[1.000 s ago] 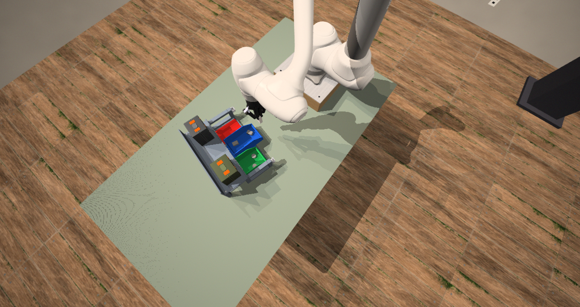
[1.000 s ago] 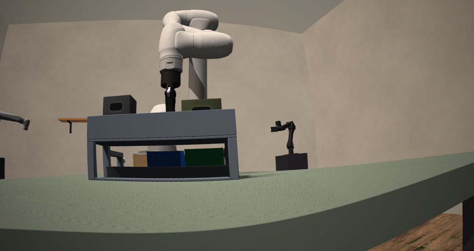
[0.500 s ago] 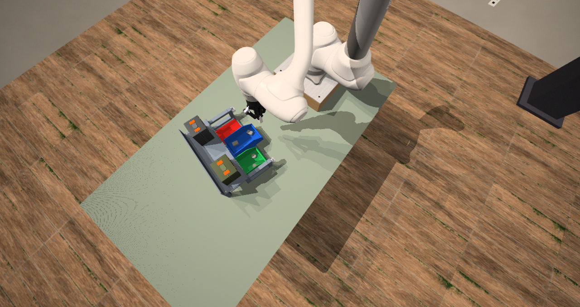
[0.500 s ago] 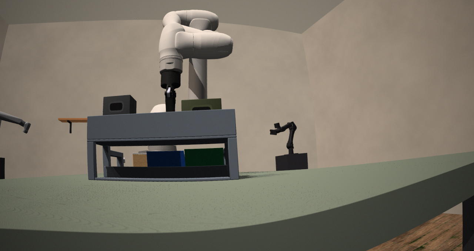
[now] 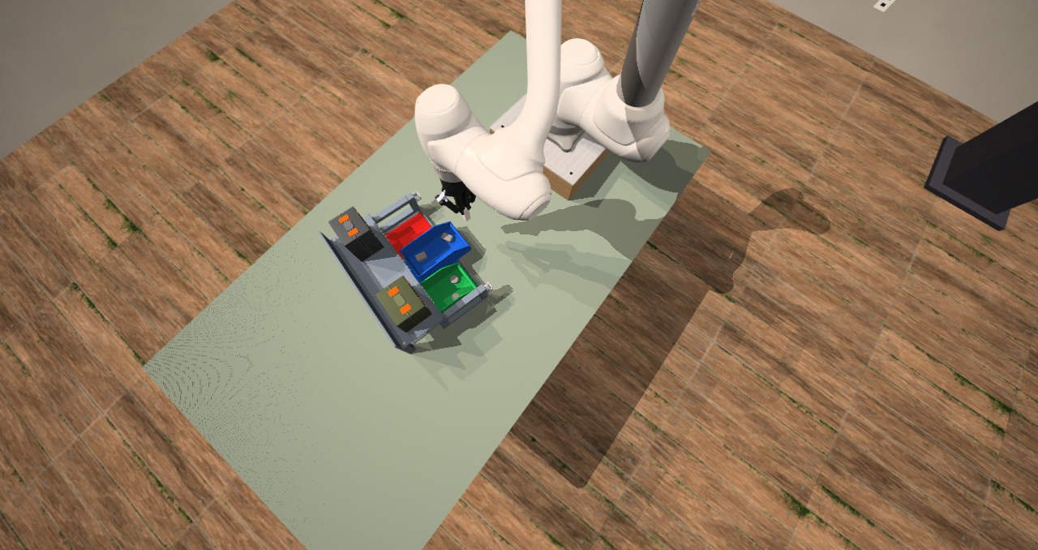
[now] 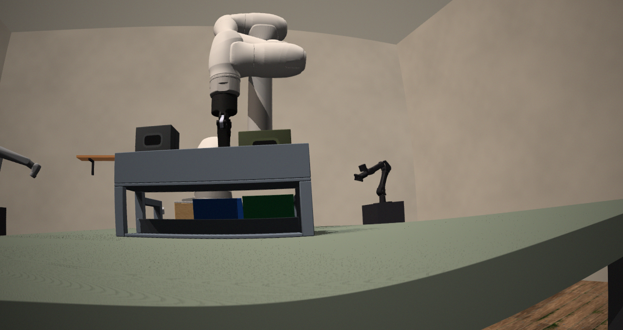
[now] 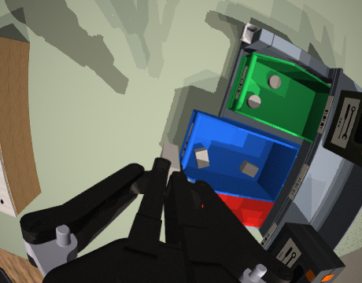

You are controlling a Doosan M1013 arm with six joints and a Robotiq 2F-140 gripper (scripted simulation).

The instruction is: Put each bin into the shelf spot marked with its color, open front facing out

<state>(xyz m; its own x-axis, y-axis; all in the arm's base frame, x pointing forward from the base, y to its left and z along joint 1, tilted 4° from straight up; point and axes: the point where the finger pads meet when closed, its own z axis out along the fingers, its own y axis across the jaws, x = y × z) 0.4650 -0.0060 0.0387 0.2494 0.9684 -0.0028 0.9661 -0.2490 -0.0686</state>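
Note:
My gripper (image 5: 466, 214) (image 7: 168, 155) is shut and empty, just outside the front edge of the blue bin; its tips are hidden in the exterior view. The blue bin (image 5: 440, 254) (image 6: 216, 209) (image 7: 232, 135) holds two blocky parts. It sits in the middle of the shelf (image 5: 464, 307) (image 6: 213, 164) (image 7: 292, 46), skewed, its front sticking out past the shelf's front lip. The green bin (image 5: 443, 290) (image 6: 267, 207) (image 7: 295, 100) lies further back beside it with two round parts. The red mark (image 5: 408, 231) (image 7: 248, 210) shows bare, partly covered by the blue bin in the wrist view.
A dark box (image 5: 367, 242) (image 6: 152, 139) (image 7: 312, 245) and an olive box (image 5: 408, 306) (image 6: 264, 136) (image 7: 348, 127) stand on the upper board. Raised side rails flank the bin row. The arm's wooden base (image 5: 569, 171) (image 7: 13, 118) stands on the table behind the gripper.

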